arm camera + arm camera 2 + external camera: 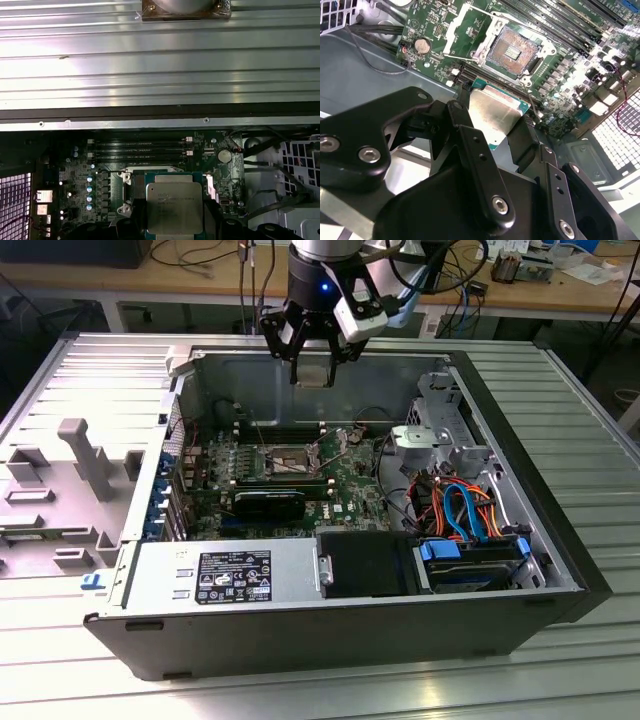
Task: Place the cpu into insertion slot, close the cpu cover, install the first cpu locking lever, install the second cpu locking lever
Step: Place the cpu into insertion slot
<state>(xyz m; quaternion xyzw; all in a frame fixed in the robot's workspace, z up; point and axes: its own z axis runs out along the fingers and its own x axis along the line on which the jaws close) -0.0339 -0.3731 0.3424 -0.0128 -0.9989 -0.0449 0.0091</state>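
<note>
My gripper [315,362] hangs above the open computer case, near its back wall, shut on the cpu [315,374]. In both wrist views the cpu [495,112] [175,206] is a flat silvery square with a green edge, clamped between the black fingers [470,145]. The insertion slot [512,50] [285,461] lies bare on the green motherboard [345,490], below the cpu and apart from it. The cpu cover [465,30] is swung open beside the slot, its window showing the board beneath.
Long black memory slots [140,147] run beside the socket. A silver power supply [225,575] fills the case's near side, with orange and blue cables [460,505] and a drive bay [470,565] at the exterior view's right. A grey plastic fixture [85,455] lies outside at the left.
</note>
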